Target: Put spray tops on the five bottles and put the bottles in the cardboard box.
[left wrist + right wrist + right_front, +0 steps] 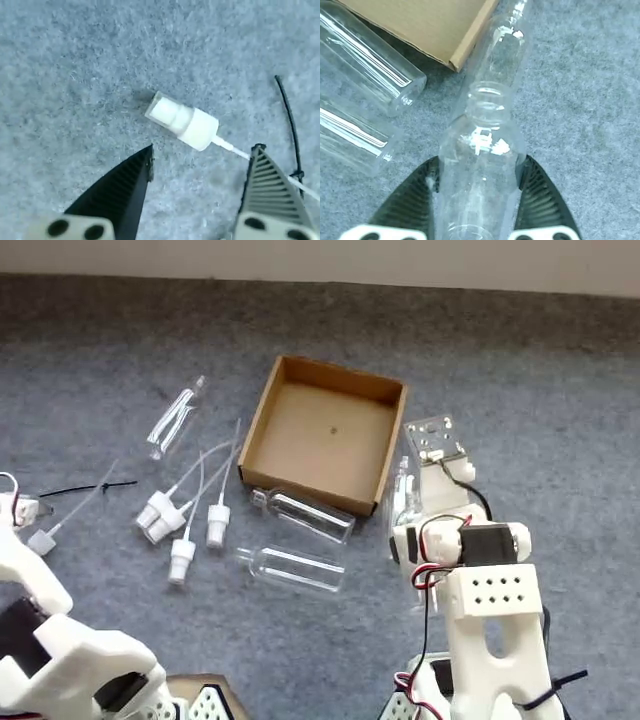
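My left gripper (pixel 204 149) hangs open over the grey carpet. A white spray top (pixel 182 122) with a thin tube lies just past its fingertips; the same top (pixel 45 538) sits at the far left. My right gripper (pixel 480 165) is shut on a clear bottle (pixel 480 190), neck pointing away, beside the cardboard box (pixel 262 425). A second clear bottle (pixel 505 45) lies beyond it along the box's right wall (pixel 392 455). Two more bottles (pixel 305 512) (pixel 295 568) lie in front of the box, and another (pixel 175 418) to its left.
Several spray tops (pixel 183 530) with long tubes lie clustered left of the box. A black cable tie (pixel 95 487) rests on the carpet near the left arm (pixel 40 610). The open box stands mid-table; the right arm (pixel 480 580) is at its right front corner.
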Available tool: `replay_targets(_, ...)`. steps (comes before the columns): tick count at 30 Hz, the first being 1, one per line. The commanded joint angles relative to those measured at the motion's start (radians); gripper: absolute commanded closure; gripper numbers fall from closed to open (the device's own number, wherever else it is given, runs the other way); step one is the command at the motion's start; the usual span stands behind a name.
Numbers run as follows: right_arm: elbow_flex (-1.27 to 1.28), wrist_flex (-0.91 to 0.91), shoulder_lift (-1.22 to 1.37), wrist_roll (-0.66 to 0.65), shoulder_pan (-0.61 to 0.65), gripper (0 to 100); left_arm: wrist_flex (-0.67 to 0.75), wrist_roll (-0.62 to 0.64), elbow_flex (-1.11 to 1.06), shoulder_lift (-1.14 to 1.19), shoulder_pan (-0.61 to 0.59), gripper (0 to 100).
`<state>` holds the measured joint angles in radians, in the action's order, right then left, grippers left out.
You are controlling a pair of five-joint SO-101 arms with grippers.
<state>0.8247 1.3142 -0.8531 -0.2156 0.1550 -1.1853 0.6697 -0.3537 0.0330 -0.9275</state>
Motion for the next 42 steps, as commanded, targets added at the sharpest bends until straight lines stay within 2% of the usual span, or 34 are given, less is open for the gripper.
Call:
replay_targets(1,-0.005,0.007,-0.021,0.003,0.007,97.6,0.026,0.052,-0.021,-0.008,0.008,72)
replay_targets(8,-0.005,0.007,-0.021,0.003,0.007,97.6,0.041,0.054,-0.056,-0.008,0.010,72)
replay_targets(14,-0.005,0.008,-0.021,0.003,0.007,97.6,0.121,0.054,-0.096,-0.008,0.008,72)
replay_targets(20,-0.005,0.008,-0.021,0.003,0.007,97.6,0.261,0.054,-0.177,-0.008,0.008,72)
replay_targets(26,-0.005,0.008,-0.021,0.003,0.007,97.6,0.319,0.044,-0.225,-0.008,0.021,72)
replay_targets(27,-0.005,0.008,-0.021,0.003,0.007,97.6,0.319,0.023,-0.226,-0.008,0.030,72)
replay_targets(30,-0.005,0.008,-0.021,0.003,0.007,97.6,0.319,-0.149,-0.231,-0.008,0.044,72)
replay_targets(36,-0.005,0.008,-0.021,0.003,0.007,97.6,0.325,-0.167,-0.206,-0.010,0.042,72)
replay_targets(39,-0.005,0.008,-0.021,0.003,0.007,97.6,0.330,-0.253,-0.165,-0.008,0.044,74)
replay_targets(42,-0.005,0.008,-0.021,0.003,0.007,97.6,0.330,-0.354,-0.111,-0.008,0.044,80)
